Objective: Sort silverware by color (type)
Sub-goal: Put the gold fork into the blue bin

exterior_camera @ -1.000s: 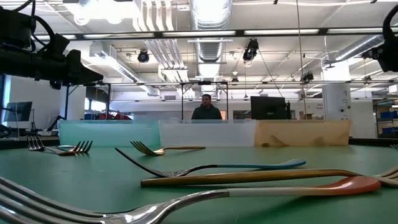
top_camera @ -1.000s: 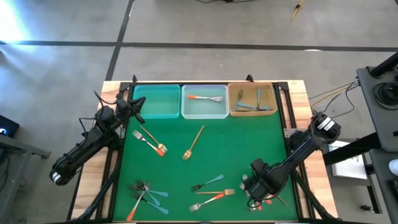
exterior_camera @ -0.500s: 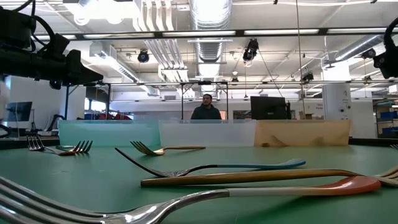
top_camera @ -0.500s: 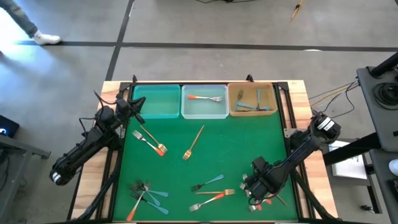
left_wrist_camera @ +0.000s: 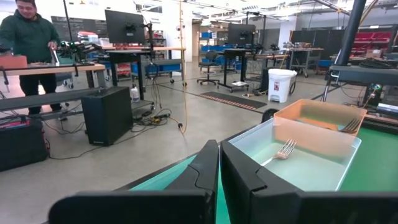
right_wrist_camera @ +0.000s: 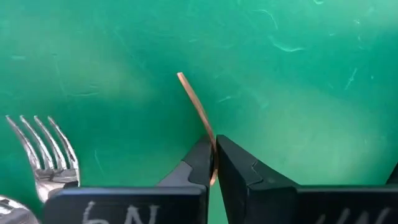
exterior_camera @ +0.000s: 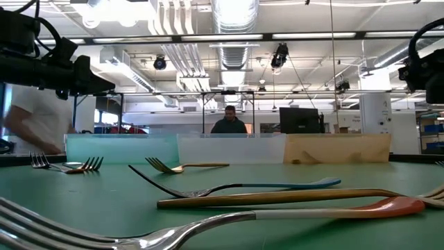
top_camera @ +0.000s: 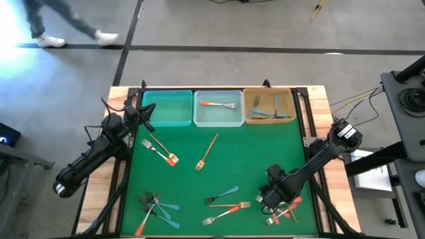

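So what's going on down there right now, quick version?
Right gripper shut on a gold fork, near table edge. Left gripper shut, empty, by the teal bin. Nothing in the way.

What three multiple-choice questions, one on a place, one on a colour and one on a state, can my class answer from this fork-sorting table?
1. The orange-handled fork that is in a bin lies in:
A the left bin
B the middle bin
C the right bin

2. The mat is:
A green
B red
C grey

3. The right gripper is:
A wide open
B out of sight
C shut on a gold fork

Answers:
1. B, the high view shows it in the middle bin.
2. A, every view shows green.
3. C, its fingers pinch the gold handle.
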`<action>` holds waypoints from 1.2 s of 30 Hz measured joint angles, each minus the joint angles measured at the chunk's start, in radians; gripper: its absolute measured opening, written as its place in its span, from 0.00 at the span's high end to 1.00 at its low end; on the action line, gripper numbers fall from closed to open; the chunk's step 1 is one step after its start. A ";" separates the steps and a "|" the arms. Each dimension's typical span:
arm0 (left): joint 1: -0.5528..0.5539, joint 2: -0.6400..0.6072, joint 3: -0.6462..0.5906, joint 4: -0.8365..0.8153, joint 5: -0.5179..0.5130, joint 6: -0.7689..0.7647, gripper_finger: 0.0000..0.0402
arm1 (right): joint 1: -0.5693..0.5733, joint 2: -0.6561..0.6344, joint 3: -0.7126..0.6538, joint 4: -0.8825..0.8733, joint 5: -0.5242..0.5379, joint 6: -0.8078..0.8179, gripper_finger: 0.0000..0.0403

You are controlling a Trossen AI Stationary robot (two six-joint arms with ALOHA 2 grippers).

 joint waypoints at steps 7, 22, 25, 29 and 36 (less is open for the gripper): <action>0.000 0.000 0.000 0.000 0.000 0.000 1.00 | -0.005 -0.068 0.026 -0.041 0.096 -0.012 0.98; 0.000 0.000 0.000 0.000 0.000 0.000 1.00 | -0.056 -0.233 0.087 -0.048 0.900 0.031 0.98; 0.000 0.000 0.000 0.000 0.000 0.000 1.00 | -0.090 -0.243 0.103 -0.034 0.958 -0.128 0.98; 0.000 0.000 0.000 0.000 0.000 0.000 1.00 | -0.120 -0.243 0.124 0.000 1.046 -0.360 0.98; 0.000 0.000 0.000 0.000 0.000 0.000 1.00 | -0.154 -0.243 0.138 0.071 1.034 -0.641 0.98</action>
